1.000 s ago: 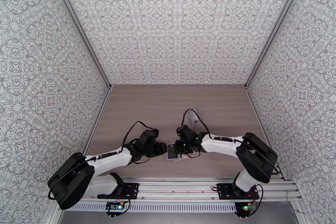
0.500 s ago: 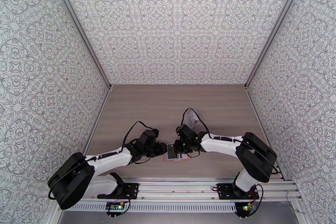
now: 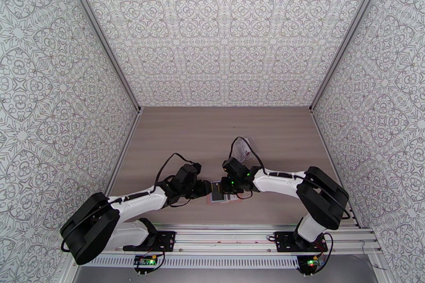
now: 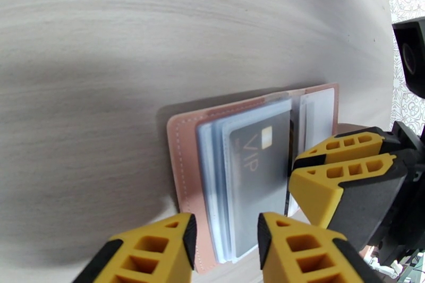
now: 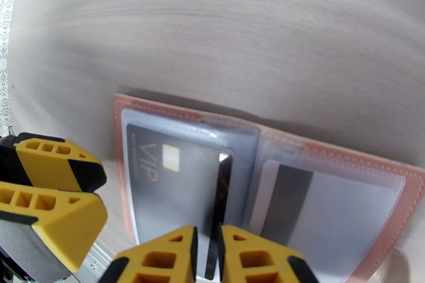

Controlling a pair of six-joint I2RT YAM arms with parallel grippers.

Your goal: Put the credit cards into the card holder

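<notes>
Right hand, pinching dark card, sits slightly nearer the card holder than before; we judge insertion advancing. Left hand straddles its edge; grip we cannot tell.

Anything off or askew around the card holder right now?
The dark card pinched in the right pincer stands on edge, slanted, at the fold of the card holder, not flat in a sleeve. Nothing else looks odd.

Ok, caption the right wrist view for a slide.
Right gripper holds a dark card edge-on at the open card holder, beside its pocketed VIP card.
</notes>
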